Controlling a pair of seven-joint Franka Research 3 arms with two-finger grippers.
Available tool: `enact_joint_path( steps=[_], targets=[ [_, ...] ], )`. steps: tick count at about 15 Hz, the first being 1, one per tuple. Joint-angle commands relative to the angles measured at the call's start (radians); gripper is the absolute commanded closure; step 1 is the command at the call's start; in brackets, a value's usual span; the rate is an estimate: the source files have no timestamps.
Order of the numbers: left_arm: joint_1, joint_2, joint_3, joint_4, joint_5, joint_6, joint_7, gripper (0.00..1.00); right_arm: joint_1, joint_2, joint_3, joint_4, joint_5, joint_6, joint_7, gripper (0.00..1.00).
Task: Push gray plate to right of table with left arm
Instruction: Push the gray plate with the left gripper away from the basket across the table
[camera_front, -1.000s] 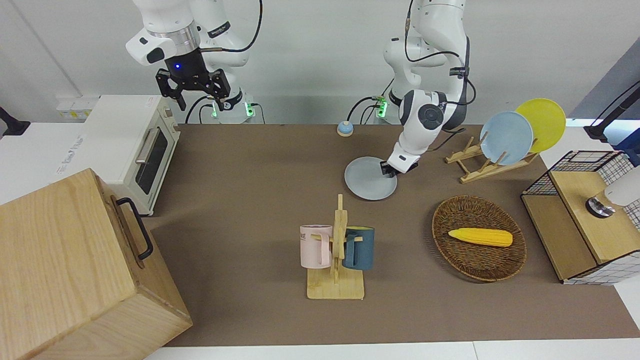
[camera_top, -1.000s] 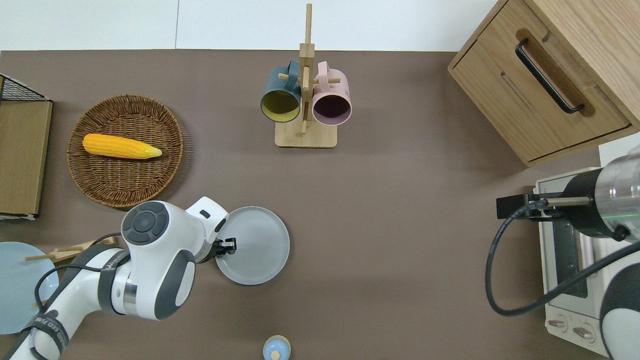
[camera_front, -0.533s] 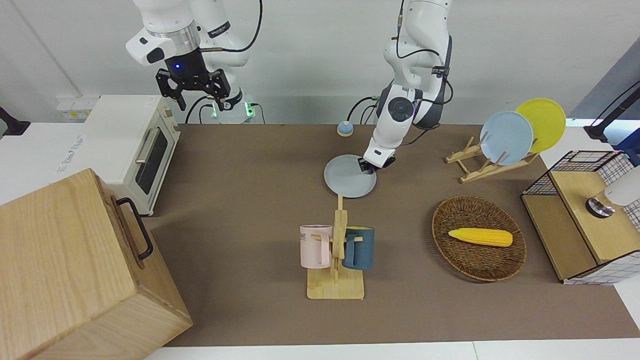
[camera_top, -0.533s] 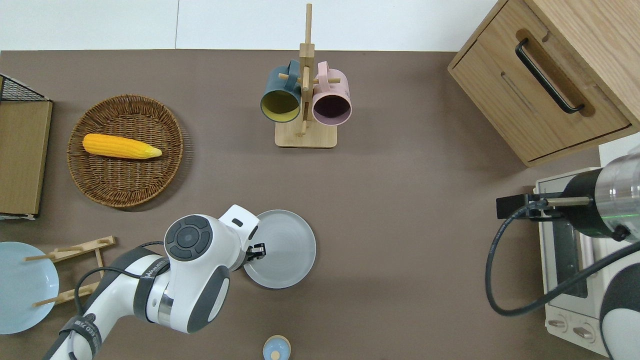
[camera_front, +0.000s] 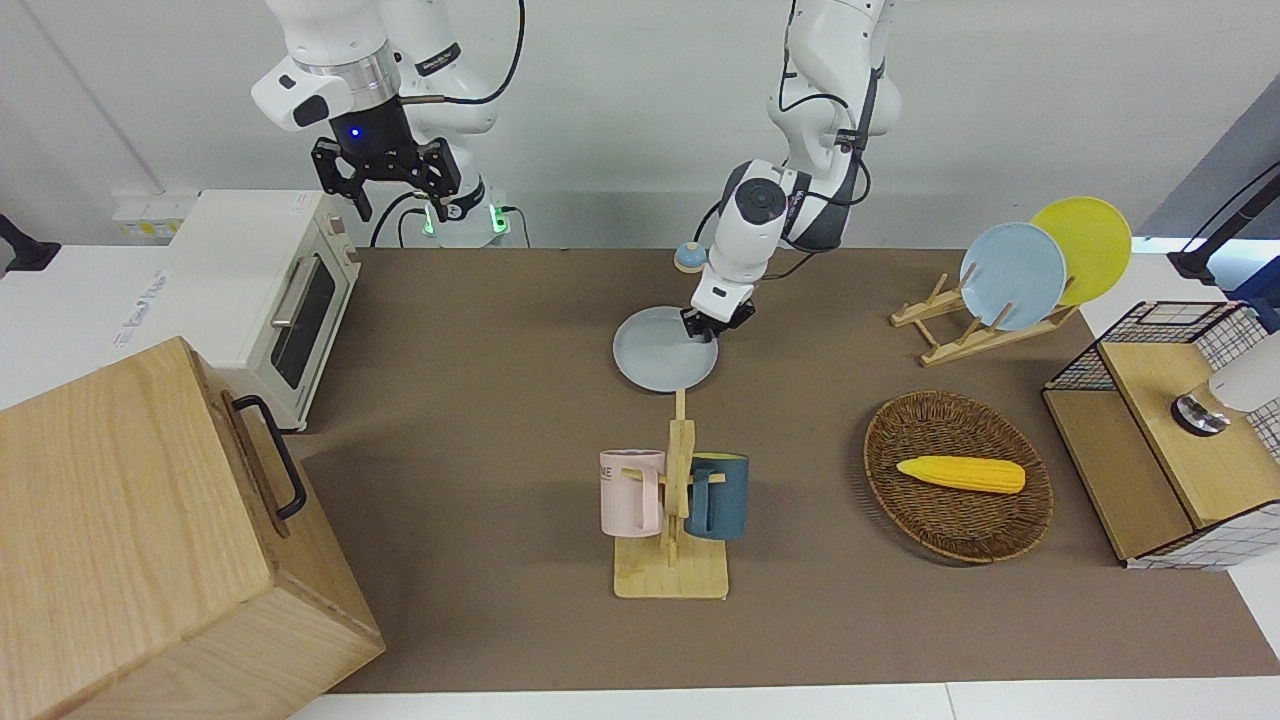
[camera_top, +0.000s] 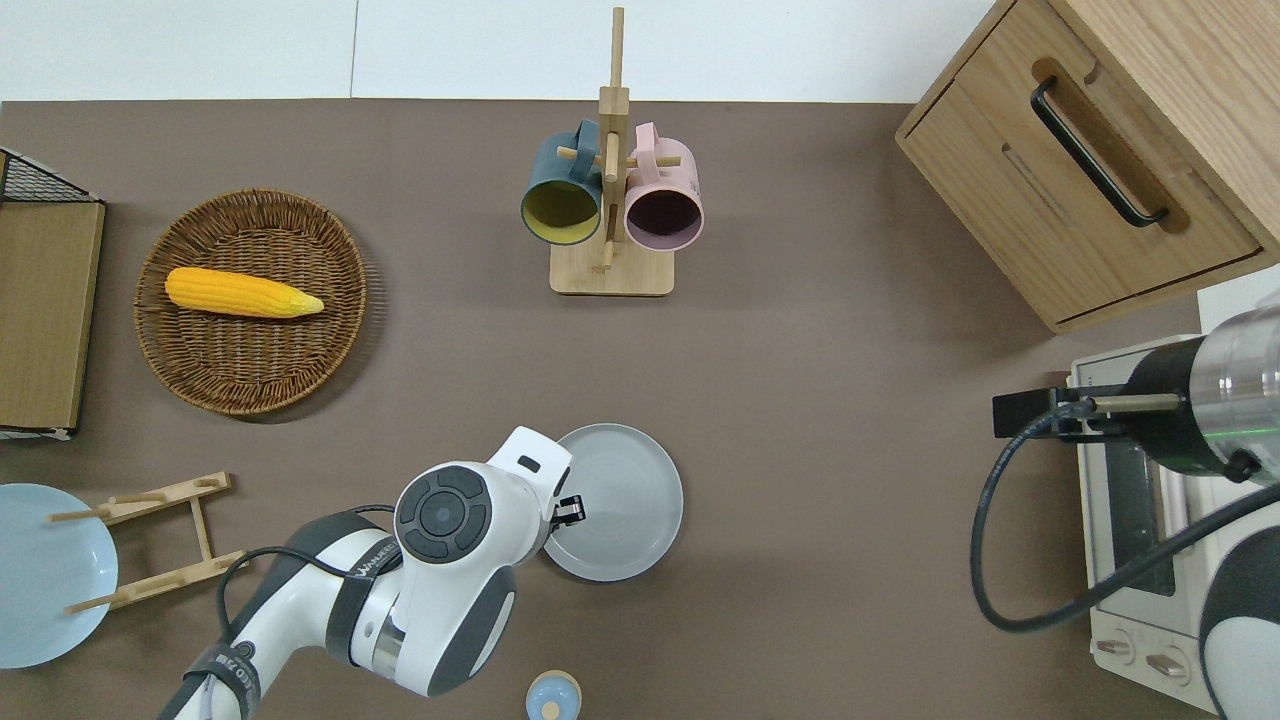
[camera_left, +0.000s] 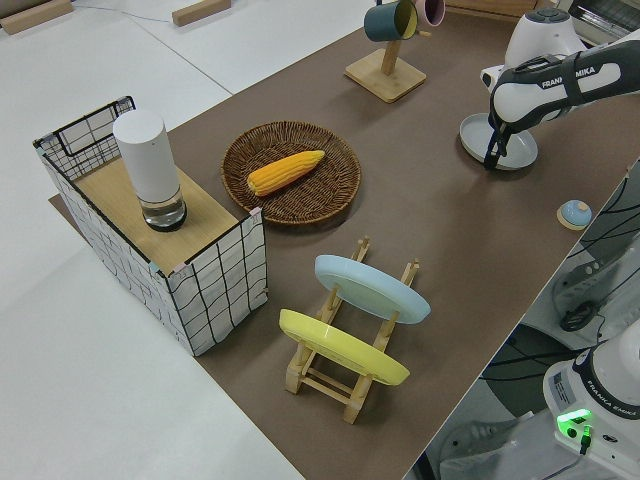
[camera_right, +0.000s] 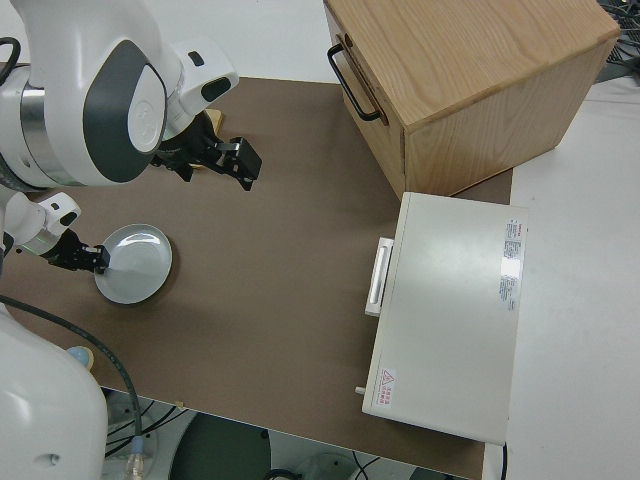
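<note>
The gray plate (camera_front: 660, 352) (camera_top: 625, 500) (camera_left: 505, 135) (camera_right: 140, 265) lies flat on the brown table (camera_top: 820, 420), near the middle and nearer to the robots than the mug rack. My left gripper (camera_front: 712, 326) (camera_top: 570, 508) (camera_left: 490, 160) (camera_right: 90, 258) is down at the plate's rim on the side toward the left arm's end of the table. Its fingers look shut on the rim. The right arm with the blue light is parked, and its gripper (camera_front: 400, 200) is open.
A wooden mug rack (camera_top: 610, 200) with two mugs stands farther from the robots than the plate. Toward the left arm's end are a basket (camera_top: 250, 350) with corn, a plate rack (camera_front: 960, 320) and a wire box (camera_front: 1160, 430). A toaster oven (camera_front: 270, 290) and wooden cabinet (camera_top: 1100, 150) fill the right arm's end. A small blue knob (camera_top: 553, 695) sits near the robots.
The left gripper has slid the gray plate steadily toward the right arm's end of the table, staying against its rim. The right arm has not moved.
</note>
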Motion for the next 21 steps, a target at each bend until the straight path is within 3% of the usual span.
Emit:
enact_joint_path(
  steps=[1,4,6,13,16,21],
  targets=[
    [-0.015,0.014,-0.031,-0.011,-0.009,0.065,-0.067,1.0,-0.024,-0.027,0.015,-0.027,0.021,0.0,0.01,0.005],
    [-0.039,0.023,-0.048,-0.011,-0.009,0.105,-0.118,1.0,-0.024,-0.027,0.015,-0.027,0.021,0.0,0.01,0.005],
    [-0.082,0.034,-0.03,-0.002,-0.011,0.114,-0.137,1.0,-0.024,-0.027,0.015,-0.027,0.021,0.0,0.01,0.005],
    [-0.284,0.118,0.117,0.065,-0.04,0.192,-0.184,1.0,-0.024,-0.027,0.015,-0.027,0.021,0.0,0.01,0.005],
    [-0.404,0.126,0.228,0.09,-0.067,0.194,-0.181,1.0,-0.024,-0.027,0.015,-0.027,0.021,0.0,0.01,0.005],
    [-0.479,0.158,0.277,0.125,-0.115,0.194,-0.192,1.0,-0.024,-0.027,0.015,-0.027,0.021,0.0,0.01,0.005]
  ],
)
